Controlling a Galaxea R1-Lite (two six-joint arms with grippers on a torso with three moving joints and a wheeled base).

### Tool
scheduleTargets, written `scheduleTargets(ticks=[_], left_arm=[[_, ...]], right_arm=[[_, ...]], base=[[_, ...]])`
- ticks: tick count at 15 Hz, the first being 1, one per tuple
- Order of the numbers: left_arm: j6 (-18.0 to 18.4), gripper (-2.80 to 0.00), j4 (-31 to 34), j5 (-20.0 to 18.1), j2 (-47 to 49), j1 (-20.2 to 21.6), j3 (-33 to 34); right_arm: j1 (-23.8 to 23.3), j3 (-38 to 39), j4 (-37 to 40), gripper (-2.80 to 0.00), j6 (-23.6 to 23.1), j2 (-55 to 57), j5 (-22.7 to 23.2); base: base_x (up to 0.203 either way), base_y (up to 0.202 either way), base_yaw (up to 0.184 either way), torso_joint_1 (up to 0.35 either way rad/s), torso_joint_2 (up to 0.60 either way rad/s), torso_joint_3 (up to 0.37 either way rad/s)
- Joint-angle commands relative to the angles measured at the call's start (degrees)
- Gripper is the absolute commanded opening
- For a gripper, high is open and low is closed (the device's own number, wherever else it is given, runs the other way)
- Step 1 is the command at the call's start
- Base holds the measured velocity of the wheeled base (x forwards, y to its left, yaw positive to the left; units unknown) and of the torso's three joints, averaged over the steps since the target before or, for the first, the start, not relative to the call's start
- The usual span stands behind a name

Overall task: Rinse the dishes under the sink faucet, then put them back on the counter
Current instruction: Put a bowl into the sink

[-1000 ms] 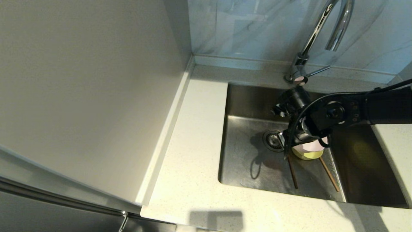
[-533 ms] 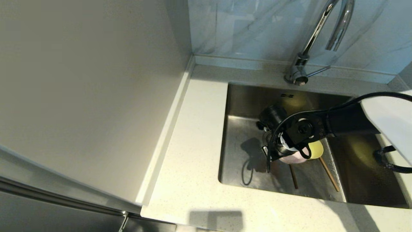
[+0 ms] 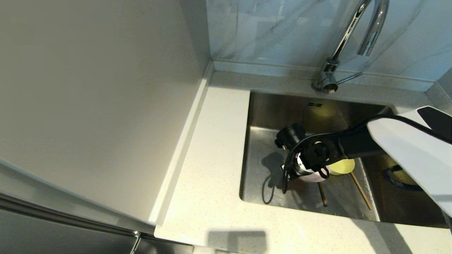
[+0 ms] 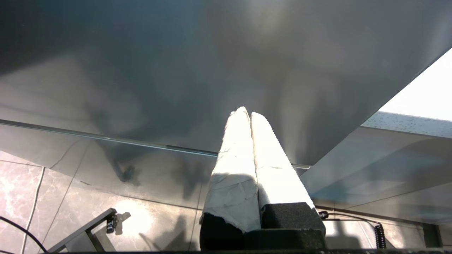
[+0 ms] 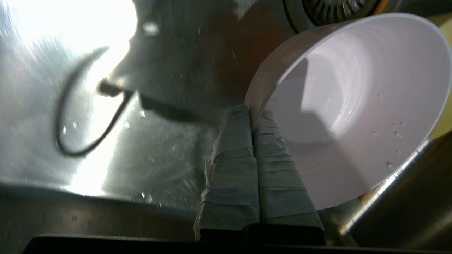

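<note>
My right gripper is shut on the rim of the pale pink bowl, one finger inside and one outside. The head view shows the pink bowl low over the left half of the sink, mostly hidden under my right wrist. The yellow-green bowl sits on the sink floor just right of it. Two brown chopsticks lie on the sink floor toward its front wall. The chrome faucet rises behind the sink. My left gripper is shut on nothing, parked off the counter.
The drain strainer lies just beyond the pink bowl. A tall pale cabinet panel walls off the counter's left side. The marbled wall panel stands behind the faucet.
My right arm has carried the pink bowl leftward and toward the front of the sink, off the yellow-green bowl, which has stayed on the sink floor.
</note>
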Motion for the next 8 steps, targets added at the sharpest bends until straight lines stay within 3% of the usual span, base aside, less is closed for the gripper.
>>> scheduleTargets(ticks=[1, 3, 8], left_arm=[[0.0, -2.8, 0.0, 0.0, -0.2, 0.0, 0.0], [0.0, -2.8, 0.0, 0.0, -0.2, 0.0, 0.0], [0.0, -2.8, 0.0, 0.0, -0.2, 0.0, 0.0]], right_arm=[[-0.1, -0.1, -2.3, -2.8, 0.0, 2.1, -0.1], [-0.5, -0.2, -5.8, -2.8, -0.1, 3.4, -0.1], [-2.1, -1.8, -5.9, -2.8, -0.4, 5.9, -0.4]], base=[[0.0, 0.0, 0.0, 0.0, 0.0, 0.0], [0.0, 0.0, 0.0, 0.0, 0.0, 0.0], [0.0, 0.0, 0.0, 0.0, 0.0, 0.0]])
